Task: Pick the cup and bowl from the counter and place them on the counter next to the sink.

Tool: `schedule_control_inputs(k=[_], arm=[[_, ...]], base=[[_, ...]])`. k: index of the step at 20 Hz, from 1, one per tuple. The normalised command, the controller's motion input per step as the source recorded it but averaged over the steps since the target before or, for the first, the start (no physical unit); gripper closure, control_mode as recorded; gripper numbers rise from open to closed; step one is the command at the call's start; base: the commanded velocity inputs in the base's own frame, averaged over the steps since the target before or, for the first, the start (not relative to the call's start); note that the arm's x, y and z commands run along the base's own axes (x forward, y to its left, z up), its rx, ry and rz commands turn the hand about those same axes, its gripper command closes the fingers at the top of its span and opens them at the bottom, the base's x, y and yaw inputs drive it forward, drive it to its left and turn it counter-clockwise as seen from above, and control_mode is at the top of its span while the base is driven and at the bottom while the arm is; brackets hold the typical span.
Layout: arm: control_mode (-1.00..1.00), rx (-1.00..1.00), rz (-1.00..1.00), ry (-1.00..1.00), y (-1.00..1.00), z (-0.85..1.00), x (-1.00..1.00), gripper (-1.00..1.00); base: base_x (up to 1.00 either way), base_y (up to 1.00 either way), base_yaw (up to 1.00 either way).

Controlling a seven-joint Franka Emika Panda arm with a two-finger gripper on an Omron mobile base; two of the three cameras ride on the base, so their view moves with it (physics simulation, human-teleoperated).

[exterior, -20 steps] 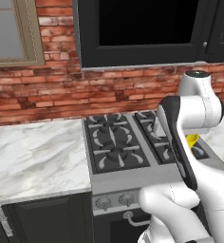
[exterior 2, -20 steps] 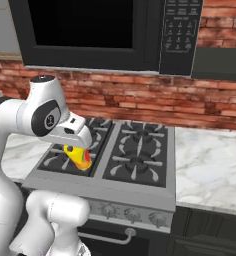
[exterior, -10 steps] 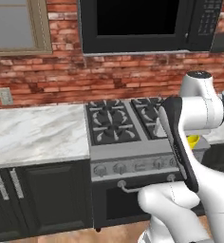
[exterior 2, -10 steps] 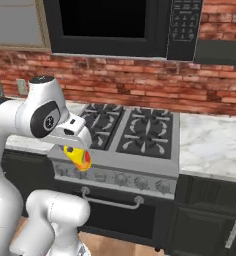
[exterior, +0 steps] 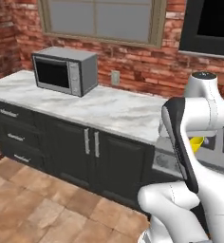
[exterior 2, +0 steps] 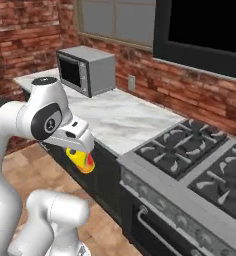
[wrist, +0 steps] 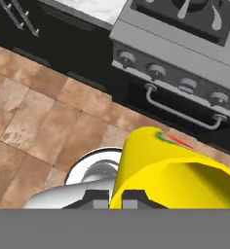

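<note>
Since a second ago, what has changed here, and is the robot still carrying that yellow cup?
The base has driven on, so the whole view shifted: the stove now sits at the right, and a grey microwave on the marble counter has come into sight. The gripper stays shut on the yellow cup.

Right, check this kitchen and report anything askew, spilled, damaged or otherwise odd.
Nothing looks spilled or broken. The one unusual sight is the yellow cup, clamped in the gripper and hanging tilted over the floor in front of the dark cabinets, off the counter. The microwave sits squarely on the marble and the stove looks in order.
</note>
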Motion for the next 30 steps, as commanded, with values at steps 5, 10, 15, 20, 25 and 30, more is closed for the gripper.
schedule_control_inputs(k=[5, 10, 15, 20, 25, 30], arm=[[1.00, 0.00, 0.00, 0.00, 0.00, 0.00, 0.00, 1.00], [1.00, 0.00, 0.00, 0.00, 0.00, 0.00, 0.00, 1.00], [1.00, 0.00, 0.00, 0.00, 0.00, 0.00, 0.00, 1.00], [1.00, 0.00, 0.00, 0.00, 0.00, 0.00, 0.00, 1.00], [1.00, 0.00, 0.00, 0.00, 0.00, 0.00, 0.00, 1.00], [1.00, 0.00, 0.00, 0.00, 0.00, 0.00, 0.00, 1.00]], base=[[0.00, 0.03, 1.00], [0.00, 0.07, 1.00], [0.00, 0.05, 1.00], [0.00, 0.00, 1.00], [0.04, 0.00, 1.00], [0.05, 0.00, 1.00]])
